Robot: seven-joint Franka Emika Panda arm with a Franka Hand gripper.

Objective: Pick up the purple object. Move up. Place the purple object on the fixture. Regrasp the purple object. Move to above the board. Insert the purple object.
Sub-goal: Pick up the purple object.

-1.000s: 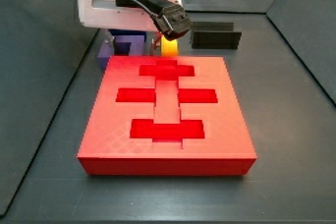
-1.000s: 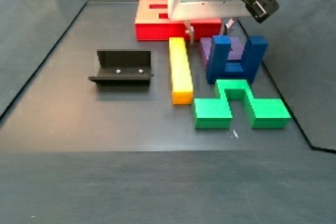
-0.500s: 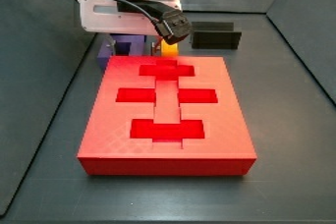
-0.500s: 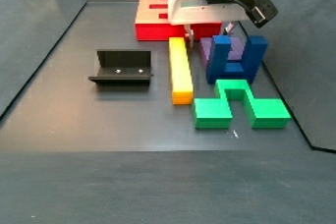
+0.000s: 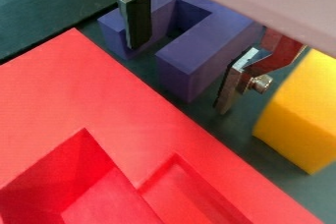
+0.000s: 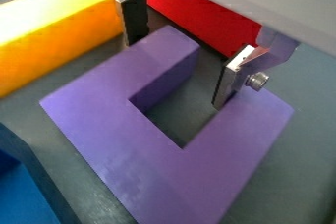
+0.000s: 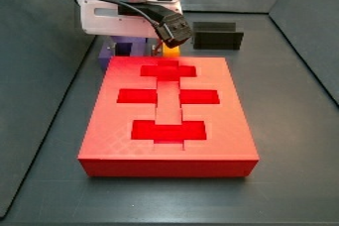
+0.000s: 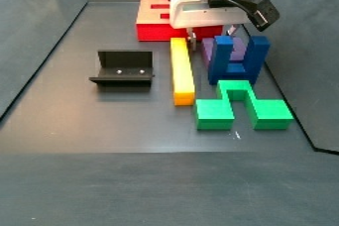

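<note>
Matt, seemingly plastic purple object; end effector fingers brushed metal.

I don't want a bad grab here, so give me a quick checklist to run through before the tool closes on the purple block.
1. Tool open: ok.
2. Fingers either side of one prong of the purple block: ok.
3. Pads touching the prong: cannot tell.
4. Yellow bar outside the fingers: ok.
5. Red board clear of the fingers: ok, though close.
6. Black holder free to take the block: ok.
</note>
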